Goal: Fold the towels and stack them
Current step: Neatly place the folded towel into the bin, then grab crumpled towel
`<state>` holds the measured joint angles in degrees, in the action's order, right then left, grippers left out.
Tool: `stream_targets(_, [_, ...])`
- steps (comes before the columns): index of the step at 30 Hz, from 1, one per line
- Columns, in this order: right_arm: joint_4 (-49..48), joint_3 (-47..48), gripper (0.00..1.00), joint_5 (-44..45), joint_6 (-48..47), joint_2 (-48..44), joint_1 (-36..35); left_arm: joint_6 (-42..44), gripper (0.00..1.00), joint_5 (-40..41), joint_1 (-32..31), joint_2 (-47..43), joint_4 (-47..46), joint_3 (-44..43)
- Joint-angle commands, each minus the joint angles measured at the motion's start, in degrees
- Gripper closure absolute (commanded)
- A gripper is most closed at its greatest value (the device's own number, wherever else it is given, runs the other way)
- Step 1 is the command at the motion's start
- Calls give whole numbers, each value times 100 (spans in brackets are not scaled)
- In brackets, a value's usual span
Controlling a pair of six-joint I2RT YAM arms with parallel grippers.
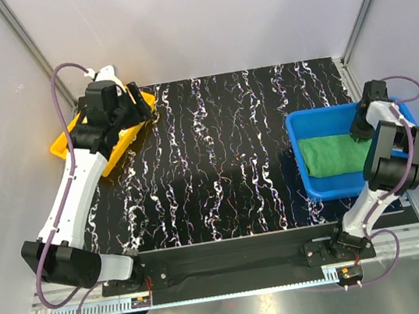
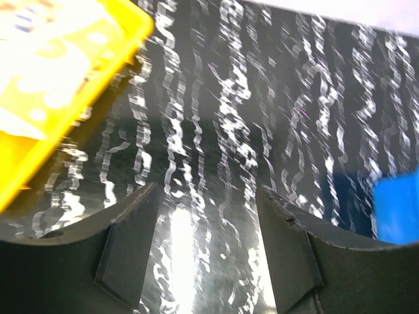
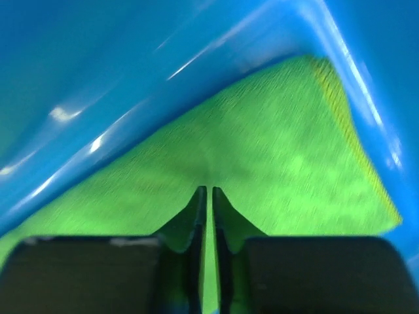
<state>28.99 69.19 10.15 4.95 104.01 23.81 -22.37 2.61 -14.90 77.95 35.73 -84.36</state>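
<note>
The plain green towel (image 1: pixel 334 154) lies in the blue bin (image 1: pixel 299 124) at the right. My right gripper (image 1: pixel 358 133) is down in the bin; in the right wrist view its jaws (image 3: pixel 209 190) are closed to a thin slit, their tips at the green towel (image 3: pixel 281 131). My left gripper (image 1: pixel 136 97) hovers at the yellow tray (image 1: pixel 62 147); its jaws (image 2: pixel 206 196) are open and empty above the black table. A washed-out yellow and white patterned cloth (image 2: pixel 46 72) lies in the tray (image 2: pixel 39 170). The white/teal towel cannot be made out.
The black marbled table (image 1: pixel 225 155) lies between tray and bin. The bin's blue wall (image 3: pixel 131 78) rises close around my right gripper. The bin's edge (image 2: pixel 396 203) shows at the right of the left wrist view. White walls enclose the workspace.
</note>
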Motion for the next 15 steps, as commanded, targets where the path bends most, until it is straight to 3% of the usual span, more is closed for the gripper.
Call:
stream_targets(1, [352,209,82,-374,400,-1089,-219,171,34,1151,48,141,-75,-484])
stream_targets(5, [230,183,49,-514,647,-2146,-675,251,34,1786,390,763,224,-897])
stream_targets(6, [230,278,35,-593,648,-2313,-807,216,34,1752,530,887,294,-1072])
stream_targets(9, [370,691,21,-821,682,-2701,-1256,-12,34,1419,1180,1414,488,-1337])
stream_targets(11, [327,789,1,-1356,761,-2894,-1423,-241,34,1033,1672,1765,462,-1355])
stream_targets(15, [221,868,0,-1805,780,-3044,-1713,-435,35,619,2323,2434,418,-1338])
